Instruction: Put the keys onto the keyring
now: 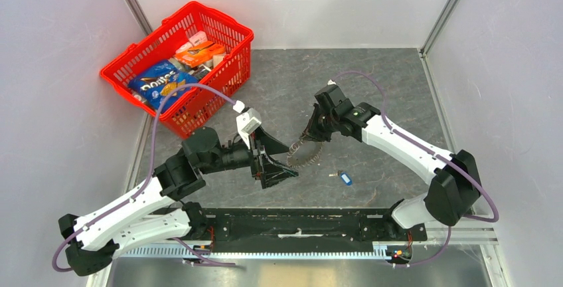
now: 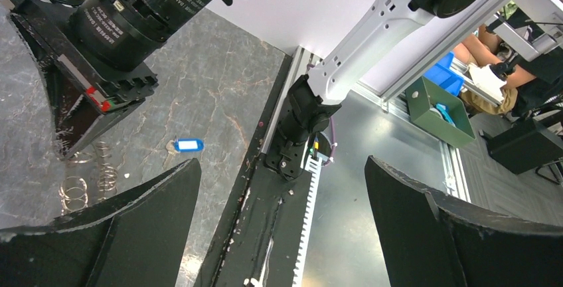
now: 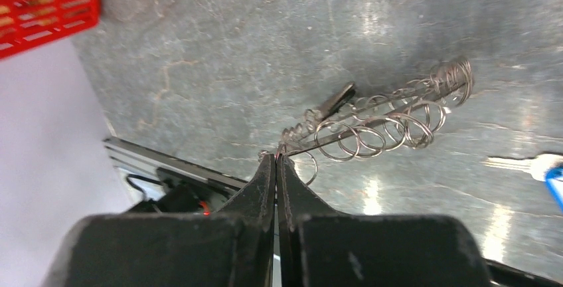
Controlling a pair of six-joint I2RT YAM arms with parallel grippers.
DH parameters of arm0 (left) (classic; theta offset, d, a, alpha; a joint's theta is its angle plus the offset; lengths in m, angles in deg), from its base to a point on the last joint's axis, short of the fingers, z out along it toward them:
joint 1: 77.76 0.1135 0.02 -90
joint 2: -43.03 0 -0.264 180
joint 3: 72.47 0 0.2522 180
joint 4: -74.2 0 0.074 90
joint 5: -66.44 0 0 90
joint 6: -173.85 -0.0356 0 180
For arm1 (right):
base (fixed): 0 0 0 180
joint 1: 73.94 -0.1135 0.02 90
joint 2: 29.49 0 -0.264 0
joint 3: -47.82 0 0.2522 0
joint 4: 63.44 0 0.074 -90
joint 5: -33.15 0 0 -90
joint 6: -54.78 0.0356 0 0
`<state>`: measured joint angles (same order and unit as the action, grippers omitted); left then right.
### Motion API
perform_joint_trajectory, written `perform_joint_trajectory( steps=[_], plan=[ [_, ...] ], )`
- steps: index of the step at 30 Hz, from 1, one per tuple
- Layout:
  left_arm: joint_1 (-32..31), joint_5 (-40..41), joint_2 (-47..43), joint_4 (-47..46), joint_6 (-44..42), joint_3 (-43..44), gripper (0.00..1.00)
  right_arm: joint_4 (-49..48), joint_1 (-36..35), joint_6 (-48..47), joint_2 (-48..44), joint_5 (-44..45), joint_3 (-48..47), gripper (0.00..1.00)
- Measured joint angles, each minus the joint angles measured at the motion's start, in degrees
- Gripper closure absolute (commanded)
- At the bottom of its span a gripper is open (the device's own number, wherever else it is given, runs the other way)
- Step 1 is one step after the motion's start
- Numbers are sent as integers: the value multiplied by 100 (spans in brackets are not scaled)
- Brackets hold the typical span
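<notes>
A silvery bunch of linked wire rings (image 1: 303, 156) hangs from my right gripper over the grey table; in the right wrist view it stretches out as a chain (image 3: 375, 127) with one dark flat piece in it. I cannot make out separate key blades in it. My right gripper (image 3: 277, 157) is shut on the chain's near end, low over the table (image 1: 307, 138). The blue-headed key (image 1: 344, 178) lies alone to the right of the bunch, also seen in the left wrist view (image 2: 188, 145). My left gripper (image 1: 292, 162) is open and empty just left of the bunch, its jaws wide apart (image 2: 282, 164).
A red basket (image 1: 234, 29) with snack packs stands at the back left. The black base rail (image 1: 299, 224) runs along the near edge. Grey walls close in both sides.
</notes>
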<state>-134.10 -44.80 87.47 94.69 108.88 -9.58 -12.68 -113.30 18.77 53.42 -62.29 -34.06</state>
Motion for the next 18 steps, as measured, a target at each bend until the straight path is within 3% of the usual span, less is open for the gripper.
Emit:
perform_joint_trajectory(
  steps=[6, 18],
  plan=[
    [0, 13, 2, 87, -2, -11, 0, -487, 20, 798, -9, -136, 227, 100],
    [0, 173, 269, -7, -37, -85, 2, -581, 20, 1239, -793, -22, -151, 99]
  ],
)
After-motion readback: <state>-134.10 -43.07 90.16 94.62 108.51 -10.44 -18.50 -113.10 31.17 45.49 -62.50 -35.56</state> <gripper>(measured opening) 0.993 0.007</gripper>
